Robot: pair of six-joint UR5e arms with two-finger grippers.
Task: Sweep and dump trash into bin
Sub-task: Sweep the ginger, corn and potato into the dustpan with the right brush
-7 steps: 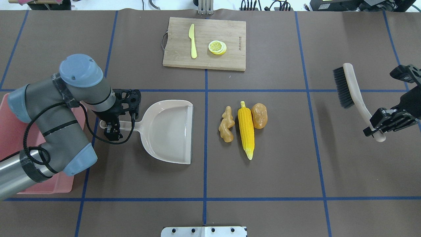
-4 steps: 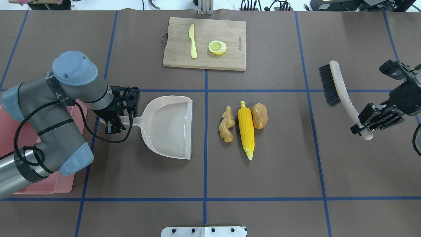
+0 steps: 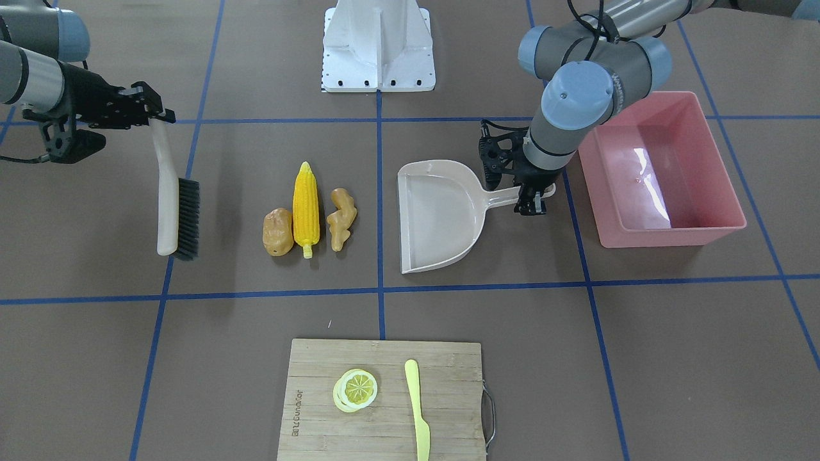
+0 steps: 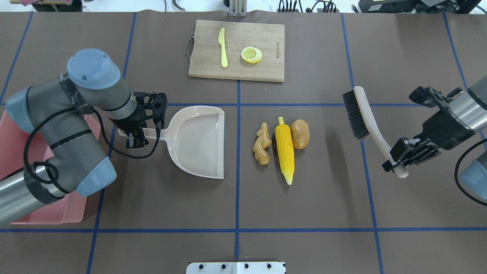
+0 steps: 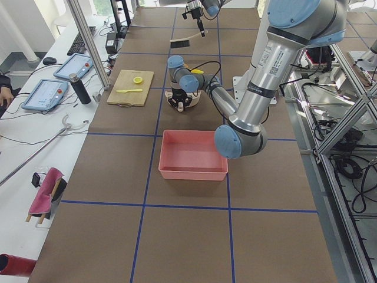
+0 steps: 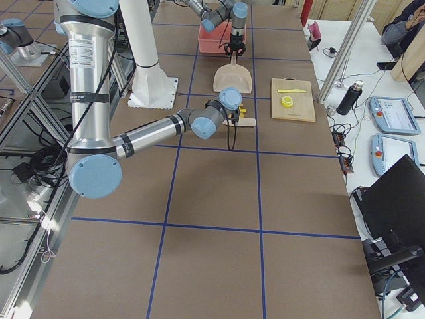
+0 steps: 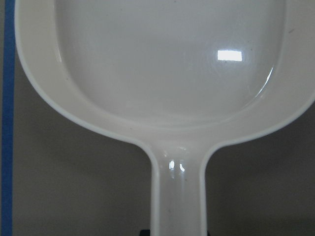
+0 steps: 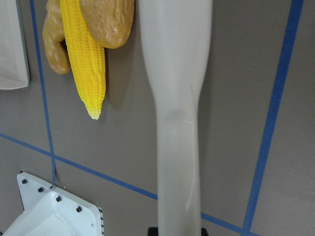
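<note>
Since all three pieces of trash lay on the bare desk (image 4: 304, 205), I judged that nothing had been swept or dumped. In the overhead view the corn cob (image 4: 284, 148) sat just right of centre. The ginger root (image 4: 262, 144) lay close on its left, and the potato (image 4: 300, 133) was against its upper right.

The dustpan (image 4: 198, 140) lay left of centre with its open edge facing the trash and a strip of desk between them. In the left wrist view its pan showed nothing inside. The left jaws were clamped across the dustpan's handle.

At the right of the overhead frame, the right jaws were closed on the tail end of the brush (image 4: 365, 121). Its bristles pointed toward the trash but were well apart from the potato. I could not tell whether they touched the desk.

The bin (image 3: 672, 235) stood at the right of the front-facing view, just beside the left arm, and I saw nothing in it.

By my reading, only the tool pickup was done. The brush had yet to come in behind the potato and push the three pieces into the dustpan. After that, the dustpan would need lifting and tipping over the bin.
</note>
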